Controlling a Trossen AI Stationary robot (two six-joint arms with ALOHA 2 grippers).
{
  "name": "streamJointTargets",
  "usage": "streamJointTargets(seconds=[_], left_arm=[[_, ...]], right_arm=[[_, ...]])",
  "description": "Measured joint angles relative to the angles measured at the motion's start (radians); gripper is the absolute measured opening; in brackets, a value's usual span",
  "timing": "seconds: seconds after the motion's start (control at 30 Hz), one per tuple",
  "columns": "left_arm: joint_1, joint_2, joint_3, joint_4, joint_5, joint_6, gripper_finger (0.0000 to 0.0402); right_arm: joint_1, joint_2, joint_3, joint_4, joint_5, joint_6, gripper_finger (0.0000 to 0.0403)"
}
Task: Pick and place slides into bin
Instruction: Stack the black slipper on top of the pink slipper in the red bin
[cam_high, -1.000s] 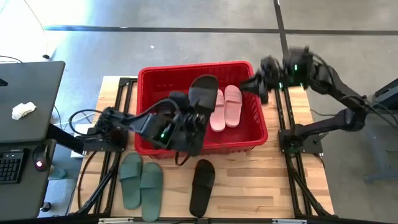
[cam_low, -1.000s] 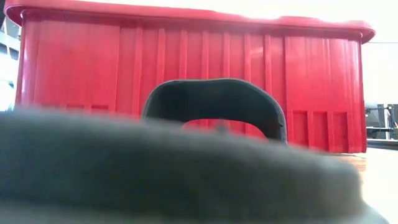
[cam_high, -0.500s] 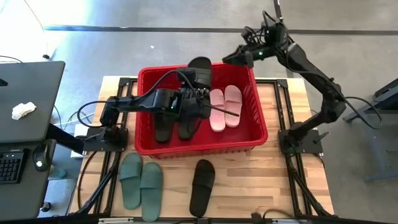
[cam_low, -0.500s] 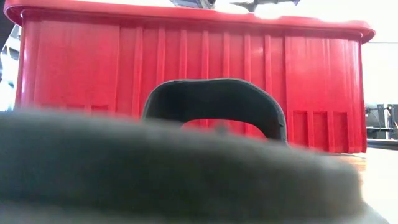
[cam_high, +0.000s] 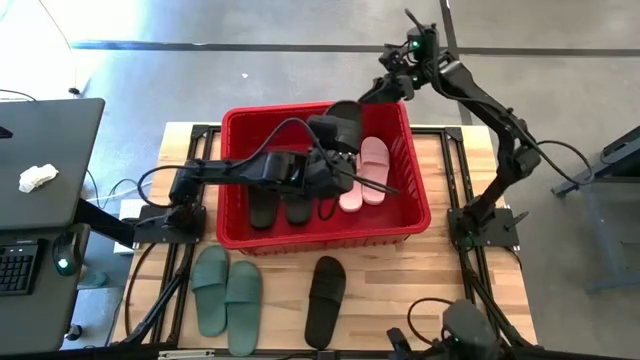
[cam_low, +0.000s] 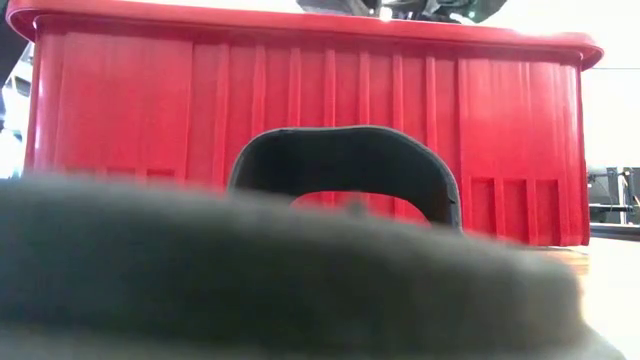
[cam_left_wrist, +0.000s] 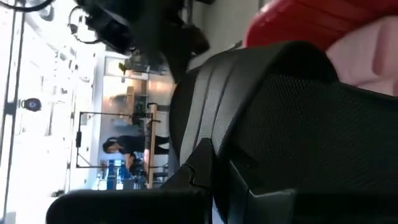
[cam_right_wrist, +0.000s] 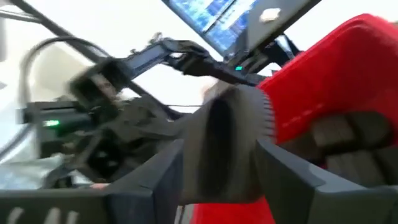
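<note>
The red bin (cam_high: 415, 215) holds two black slides (cam_high: 270, 205) at its left and the pink pair (cam_high: 362, 172) at its right. My left gripper (cam_high: 325, 162) reaches over the bin, shut on another black slide (cam_high: 338, 125) raised above it. My right gripper (cam_high: 372, 92) comes level from the far right. Its open fingers stand on either side of that slide's far end (cam_right_wrist: 233, 124). The green pair (cam_high: 228, 292) and one more black slide (cam_high: 325, 298) lie flat on the table in front of the bin. My left gripper holds the raised black slide at its near end (cam_high: 328, 148), coming level from the table's left. The slide fills much of the left wrist view and the fingers show only at the view's edge, so the exact part cannot be told. The slide is lifted clear above the bin, slanting up toward the far edge. My right gripper has the slide's far end between its fingers (cam_right_wrist: 286, 177); whether they touch it, I cannot tell.
In the low view the black slide's strap (cam_low: 345, 165) stands before the bin's wall (cam_low: 150, 100), behind a blurred green slide (cam_low: 250, 270). A desk (cam_high: 45, 160) with a keyboard stands left of the table. Bare wood lies to the right of the slides at the near edge.
My left gripper has carried the black slide toward the table's right and far edges, over the middle of the bin, rolling a little. My right gripper has swung from beside the bin's right wall toward the far edge and left, and has sunk to the slide's far end.
</note>
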Motion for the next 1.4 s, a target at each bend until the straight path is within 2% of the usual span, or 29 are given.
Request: streamJointTargets(seconds=[0.07,0.27,0.37,0.6,0.67,1.07,1.2,1.4], left_arm=[[0.0,0.016,0.003,0.015,-0.005,0.006,0.0],[0.0,0.044,0.002,0.045,0.007,0.02,0.0],[0.0,0.045,0.001,0.041,0.011,0.022,0.0],[0.0,0.044,0.002,0.044,0.013,0.015,0.0],[0.0,0.044,0.002,0.045,0.022,0.015,0.0],[0.0,0.044,0.002,0.049,0.039,0.015,0.0],[0.0,0.044,0.002,0.047,0.05,0.015,0.0],[0.001,0.044,0.002,0.045,0.064,0.014,0.0002]], right_arm=[[-0.005,0.0,0.0,0.003,-0.018,-0.003,0.0199],[-0.034,0.001,0.001,-0.02,0.027,-0.031,0.0227],[-0.037,0.001,0.001,-0.076,0.05,-0.076,0.0228],[-0.017,0.001,0.001,-0.332,0.167,-0.344,0.0227],[-0.007,0.001,0.001,-0.374,0.171,-0.397,0.0227],[0.083,0.0,0.001,-0.372,0.281,-0.43,0.0226],[0.104,0.0,0.001,-0.338,0.336,-0.415,0.0202],[0.12,0.0,0.001,-0.302,0.348,-0.414,0.0099]])
